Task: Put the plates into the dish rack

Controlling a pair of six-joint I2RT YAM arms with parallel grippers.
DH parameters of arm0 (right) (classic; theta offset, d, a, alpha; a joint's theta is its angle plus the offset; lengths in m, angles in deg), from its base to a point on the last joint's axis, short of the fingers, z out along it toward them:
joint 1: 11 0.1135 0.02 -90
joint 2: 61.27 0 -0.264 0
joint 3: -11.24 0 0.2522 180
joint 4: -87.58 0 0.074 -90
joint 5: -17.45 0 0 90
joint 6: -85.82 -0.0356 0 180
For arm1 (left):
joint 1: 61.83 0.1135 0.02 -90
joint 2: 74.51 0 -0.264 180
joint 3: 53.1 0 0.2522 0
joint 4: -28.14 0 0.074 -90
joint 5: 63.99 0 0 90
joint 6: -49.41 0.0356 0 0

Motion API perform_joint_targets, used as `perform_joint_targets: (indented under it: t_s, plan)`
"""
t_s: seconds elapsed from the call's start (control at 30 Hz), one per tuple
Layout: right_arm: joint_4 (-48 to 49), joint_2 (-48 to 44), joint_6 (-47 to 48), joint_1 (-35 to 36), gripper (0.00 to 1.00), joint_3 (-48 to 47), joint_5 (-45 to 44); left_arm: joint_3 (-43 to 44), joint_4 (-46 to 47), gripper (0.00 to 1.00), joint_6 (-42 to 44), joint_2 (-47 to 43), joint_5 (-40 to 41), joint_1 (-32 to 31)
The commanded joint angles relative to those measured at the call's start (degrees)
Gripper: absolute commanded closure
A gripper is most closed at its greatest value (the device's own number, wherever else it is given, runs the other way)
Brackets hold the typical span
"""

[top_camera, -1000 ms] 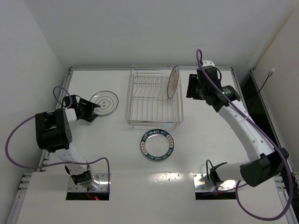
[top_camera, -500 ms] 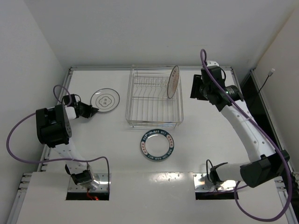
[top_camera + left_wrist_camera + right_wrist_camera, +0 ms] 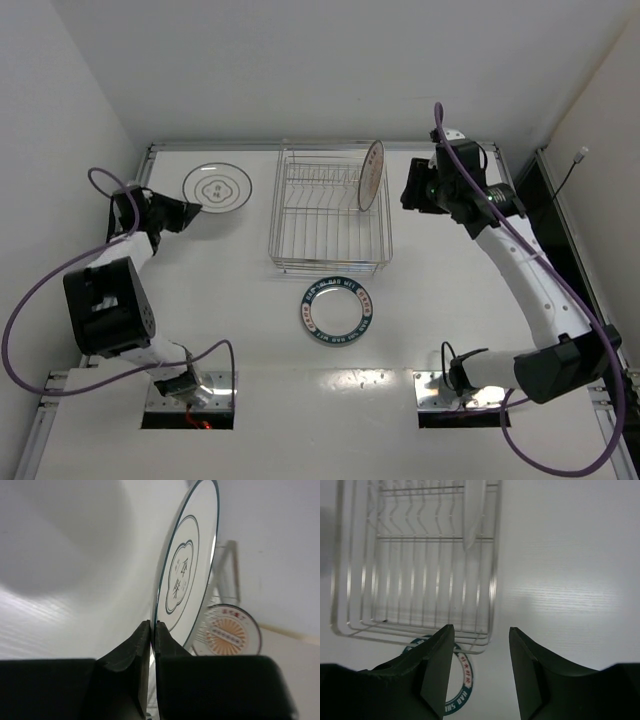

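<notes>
1. Over the far-left part of the white table (image 3: 230, 290), the top view shows the left gripper (image 3: 190, 207) gripping a round white plate with thin dark rings and a small centre motif (image 3: 217, 188), well left of the rectangular silver wire dish rack (image 3: 330, 266). A white plate with an orange sunburst centre (image 3: 371, 175) stands on edge at the rack's right end. A white plate with a broad dark-teal patterned rim (image 3: 338, 311) lies flat just before the rack.
2. Left wrist: the black fingers (image 3: 167, 647) are closed tight on the ringed plate's rim.
3. Right wrist: the right gripper (image 3: 480, 630) is partly open and holds nothing, above the rack's right side.
</notes>
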Motion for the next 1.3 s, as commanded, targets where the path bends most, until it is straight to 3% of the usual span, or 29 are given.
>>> perform_joint_targets:
  t_s: [0.0,0.03,0.07,0.17,0.23,0.33,0.47,0.7,0.9,1.27]
  plan:
    - [7.5,-2.0,0.5,-0.6,0.55,1.0,14.2,-0.2,6.8,1.00,-5.2,-5.5,-5.0,-1.0]
    - [10.8,-1.4,0.5,-1.2,0.55,1.8,21.2,-0.2,8.5,1.00,-6.9,-7.5,-5.5,-2.5]
    - [10.8,-1.4,0.5,-1.2,0.54,1.8,21.3,-0.2,9.5,1.00,-7.7,-8.4,-5.6,-3.3]
    - [19.3,-0.4,-3.5,-1.2,0.41,4.6,34.2,-0.2,12.3,1.00,-10.3,-10.3,-6.2,-7.5]
    - [29.8,-0.4,-9.9,-1.8,0.37,8.2,44.8,0.3,13.9,1.00,-11.1,-11.1,-6.7,-12.0]
    - [43.2,2.1,-19.0,-1.8,0.35,11.9,49.1,1.0,15.0,1.00,-12.6,-11.6,-6.7,-16.9]
    - [48.0,5.3,-22.3,-1.8,0.35,12.5,49.8,1.5,17.6,1.00,-14.0,-12.1,-5.6,-25.4]
    - [51.2,10.0,-24.0,-1.8,0.37,13.0,48.6,1.5,19.6,1.00,-15.2,-11.6,-5.0,-34.0]
    - [50.1,10.0,-24.0,-2.3,0.42,14.1,47.7,2.1,19.6,1.00,-15.2,-11.6,-4.5,-36.4]
    - [44.6,5.7,-20.6,-6.5,0.43,13.6,46.5,5.6,15.4,1.00,-12.3,-10.6,-4.0,-34.5]
